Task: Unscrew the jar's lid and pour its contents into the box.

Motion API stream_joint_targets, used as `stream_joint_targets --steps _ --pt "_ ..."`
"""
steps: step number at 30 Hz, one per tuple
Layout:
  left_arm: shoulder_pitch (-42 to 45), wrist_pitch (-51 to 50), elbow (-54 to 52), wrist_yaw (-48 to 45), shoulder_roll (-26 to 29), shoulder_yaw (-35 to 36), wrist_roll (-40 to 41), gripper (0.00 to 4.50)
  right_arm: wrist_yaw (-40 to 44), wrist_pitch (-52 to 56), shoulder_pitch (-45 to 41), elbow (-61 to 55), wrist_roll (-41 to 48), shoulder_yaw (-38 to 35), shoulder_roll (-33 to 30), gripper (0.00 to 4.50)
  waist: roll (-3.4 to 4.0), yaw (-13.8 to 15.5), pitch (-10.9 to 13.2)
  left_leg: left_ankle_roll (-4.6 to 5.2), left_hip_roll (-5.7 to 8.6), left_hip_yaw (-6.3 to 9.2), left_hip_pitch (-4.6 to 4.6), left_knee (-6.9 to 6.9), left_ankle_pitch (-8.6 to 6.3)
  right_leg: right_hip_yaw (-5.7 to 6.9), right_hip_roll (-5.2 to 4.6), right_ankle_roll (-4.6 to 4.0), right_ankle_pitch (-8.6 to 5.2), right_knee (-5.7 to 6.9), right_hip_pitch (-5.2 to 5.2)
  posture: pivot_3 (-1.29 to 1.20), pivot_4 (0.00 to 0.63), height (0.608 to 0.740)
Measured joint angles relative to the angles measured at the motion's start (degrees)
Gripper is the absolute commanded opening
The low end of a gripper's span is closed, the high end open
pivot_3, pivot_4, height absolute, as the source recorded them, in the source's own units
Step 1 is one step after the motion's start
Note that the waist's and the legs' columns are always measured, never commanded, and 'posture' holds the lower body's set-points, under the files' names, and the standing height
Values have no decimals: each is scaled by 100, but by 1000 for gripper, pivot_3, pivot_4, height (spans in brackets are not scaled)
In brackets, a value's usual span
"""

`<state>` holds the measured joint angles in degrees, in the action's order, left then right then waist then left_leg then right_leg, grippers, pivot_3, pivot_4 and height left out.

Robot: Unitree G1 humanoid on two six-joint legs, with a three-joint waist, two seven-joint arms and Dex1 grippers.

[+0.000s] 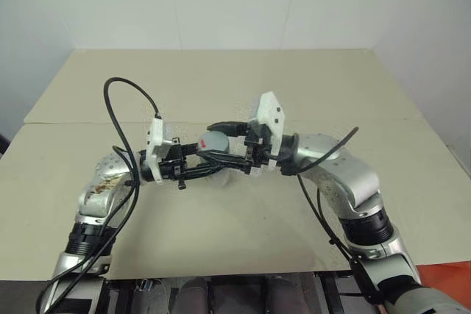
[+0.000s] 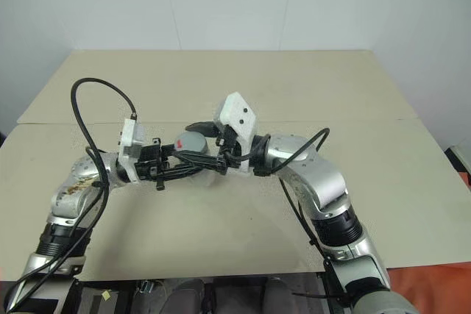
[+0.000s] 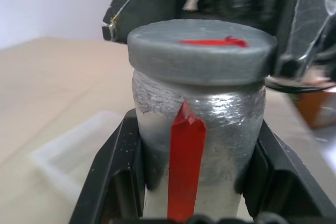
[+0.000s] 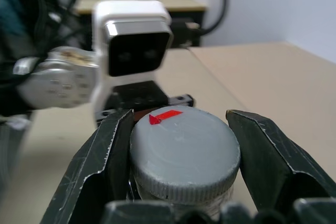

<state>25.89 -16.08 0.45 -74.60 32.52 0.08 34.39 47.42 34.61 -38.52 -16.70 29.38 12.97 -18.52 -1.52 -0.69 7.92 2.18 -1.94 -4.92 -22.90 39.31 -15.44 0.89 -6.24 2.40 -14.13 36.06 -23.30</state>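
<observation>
With the left gripper (image 1: 193,158) fingers clamped on the jar (image 3: 197,145) and the right gripper (image 4: 178,145) fingers pinching its lid (image 4: 184,148), a weak pinch on the ribbed rim could slip while twisting, or tip the jar between the left fingers.

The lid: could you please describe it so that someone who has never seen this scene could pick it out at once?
Above the middle of the beige table, the two hands meet. The left hand holds the silver-grey jar by its body, and the lid is the flat round grey cap on the jar's end, between the right hand's black fingers. A red mark across its top sets it apart.
</observation>
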Motion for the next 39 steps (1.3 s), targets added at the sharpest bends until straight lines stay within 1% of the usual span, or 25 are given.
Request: stream_joint_targets --steps 3,6,9,11,15,18,20,21,23,24,29,34,39 --pt "95 -155 -25 -498 191 -22 191 1940 498 -36 -119 129 266 -26 -39 2766 1 -3 1 1 0 -1 1 0 -1 -2 1 0 0 -1 0 0 150 740" --pt "169 -169 -108 -975 314 -157 271 1940 1361 -135 -342 400 471 15 -203 2766 3 -1 2 2 0 0 2 0 -1 -2 2 0 0 -1 0 0 150 740" --pt "192 -156 -172 -1152 314 -286 268 1940 1969 -339 -478 628 481 86 -325 2766 3 2 3 3 1 -1 0 0 -2 -3 2 0 0 -1 1 0 150 740" --pt "194 -135 -196 -1213 314 -359 260 1940 2296 -477 -546 814 478 128 -346 2766 2 0 3 3 0 0 1 0 -2 -2 2 0 0 -1 0 0 150 740" --pt "192 -98 -194 -1218 313 -371 172 1940 2500 -719 -574 1062 437 174 -302 2766 3 -2 4 2 0 -1 1 0 -1 -3 3 0 0 1 -1 0 150 740" --pt "188 -27 -193 -1198 314 -358 166 1940 2540 -819 -594 1109 400 177 -277 2766 3 0 5 2 -1 0 0 0 -1 -2 3 0 0 2 -2 0 150 740" --pt "177 -11 -192 -1192 314 -349 167 1940 2539 -842 -594 1114 379 177 -261 3491 3 0 5 2 -1 -1 0 0 -1 -3 3 0 0 3 -2 0 150 740" --pt "149 27 -185 -1189 328 -318 156 1940 2542 -845 -594 1115 380 172 -247 3687 3 -1 5 2 -1 -1 0 0 -1 -2 3 0 0 3 -2 0 150 740" --pt "109 93 -142 -1179 387 -208 143 1940 2543 -845 -593 1131 380 110 -261 4387 3 -1 7 2 -2 -1 -1 0 -1 -2 3 0 0 3 -3 0 150 740" --pt "109 100 -127 -1164 395 -155 142 1940 2525 -845 -593 1134 380 67 -260 4476 3 0 7 2 -2 -1 0 0 -1 -2 3 0 0 3 -3 0 150 740" --pt "108 107 -94 -1099 394 -112 126 1940 2397 -845 -549 1103 376 -49 -257 4476 3 5 7 2 -1 -1 -2 0 -1 -2 2 0 0 4 -3 0 150 740" --pt "36 128 -20 -842 337 -84 -7 1940 1829 -846 -144 775 336 -255 -226 4476 3 3 7 1 -1 -1 -5 0 -1 -2 2 0 0 6 -4 0 150 740" --pt "-32 246 59 -457 56 -85 -158 1940 1225 -843 111 293 265 -286 -204 4476 3 3 8 0 -2 -1 -4 0 0 -3 3 0 0 4 -6 0 150 740"
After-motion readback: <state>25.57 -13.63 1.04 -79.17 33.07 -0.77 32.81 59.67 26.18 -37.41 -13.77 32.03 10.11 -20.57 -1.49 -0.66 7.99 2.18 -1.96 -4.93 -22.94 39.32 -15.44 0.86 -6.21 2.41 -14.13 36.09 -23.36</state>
